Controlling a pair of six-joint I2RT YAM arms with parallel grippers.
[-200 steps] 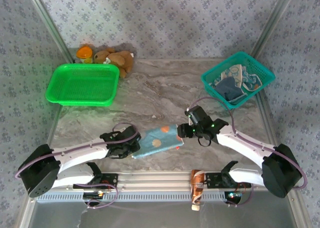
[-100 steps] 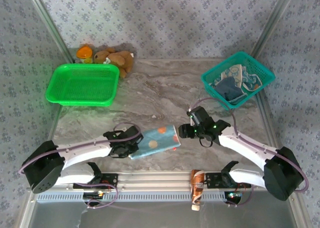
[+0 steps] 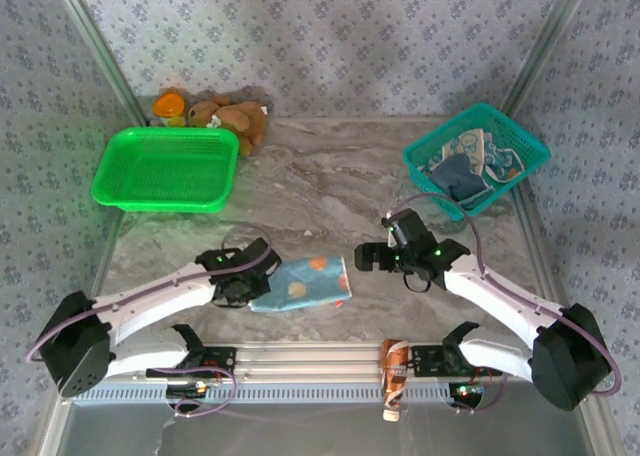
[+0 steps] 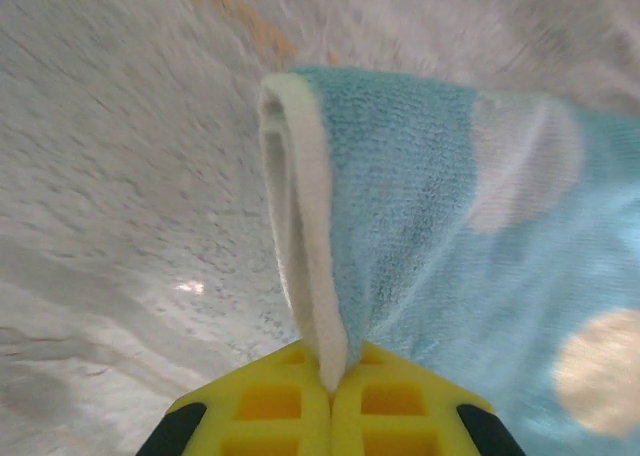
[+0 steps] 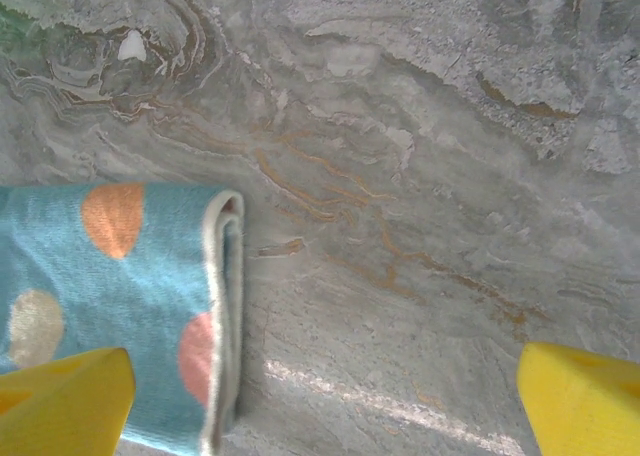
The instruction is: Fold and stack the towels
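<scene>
Folding the first towel, nothing stacked yet

Lower centre of the top view, the polka-dot towel (image 3: 302, 284) lies doubled on the marble table (image 3: 330, 191). The left gripper (image 4: 330, 381) is clamped on its folded edge. The right gripper (image 5: 320, 396) stands wide, holding nothing. More towels (image 3: 465, 171) wait in the teal basket (image 3: 420, 166), upper right.

Folded blue dotted towel (image 3: 300, 286), front-ctr table (image 3: 330, 186)

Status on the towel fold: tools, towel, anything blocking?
Left tool shut on polka-dot towel, at its left end. Right tool open, off the towel, beside its right edge. Towel folded on table; nothing blocking near it.
</scene>
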